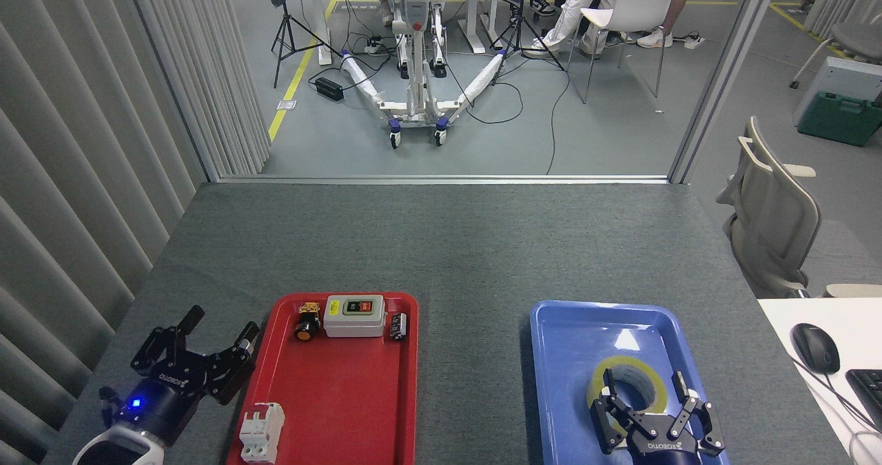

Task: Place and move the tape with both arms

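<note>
Right gripper (644,406) hovers well above the tape roll (628,382), which lies flat in the near half of the blue tray (572,334), on the right side of the bench (441,244). Neither of the fingers (609,386) sits in the cardboard core's hole; they're spread in the air above the ring. Not pinching yet, as far as I can judge; I can't see contact on either side.

Here's my worry. If I go down and close and the inner finger is riding high on the core's lip, the roll could tip up on edge or squirt away across the slick tray floor. A ring this smooth on plastic will probably slide before it lifts. If the grip lands on the wall off-centre, the roll may swing and hang crooked once it's up.

The tray's near wall is close to the gripper too. Drag toward me once I'm down and I could shove the whole tray.

Left gripper (207,355) hovers at the near-left corner, fingers spread and empty, just beside the red tray (344,396). A careless sweep to the right could clip that tray's rim or knock the white circuit breaker (262,432) standing near its near-left corner.
</note>
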